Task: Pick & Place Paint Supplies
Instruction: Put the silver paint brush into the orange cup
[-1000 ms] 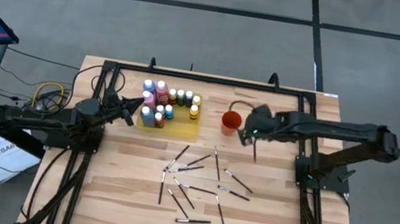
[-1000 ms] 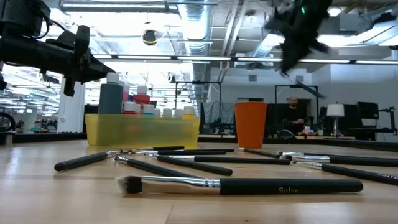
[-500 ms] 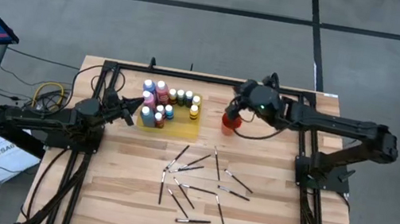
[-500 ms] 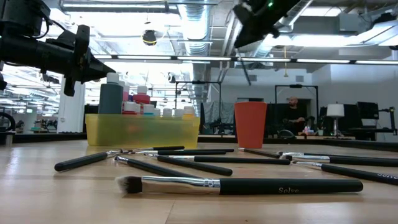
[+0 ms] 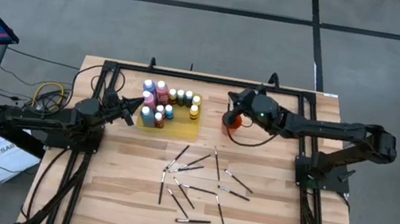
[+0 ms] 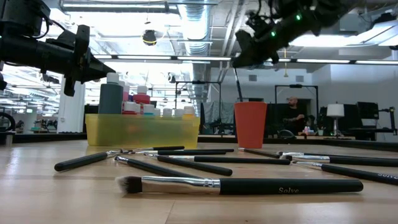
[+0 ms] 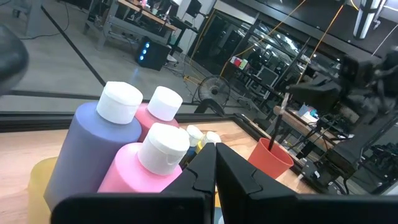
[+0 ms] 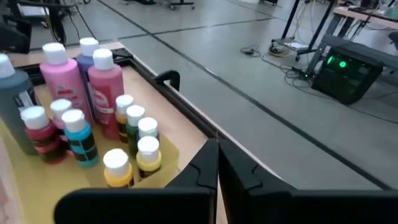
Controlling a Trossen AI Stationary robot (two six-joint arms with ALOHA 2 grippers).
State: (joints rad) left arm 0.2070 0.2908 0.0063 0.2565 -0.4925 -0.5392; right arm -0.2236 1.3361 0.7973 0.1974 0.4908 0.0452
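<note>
Pale wooden planks with a visible grain make up the bench [image 5: 263, 219], glossy plastic paint bottles [image 8: 106, 93] wear smooth pale caps, the brushes [image 6: 249, 185] show matt black handles with shiny metal ferrules, and the orange cup [image 6: 250, 124] looks smooth, matt plastic.

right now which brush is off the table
The brush held in the right fingers, hanging upright over the orange cup. All other brushes lie flat on the wooden table.
</note>
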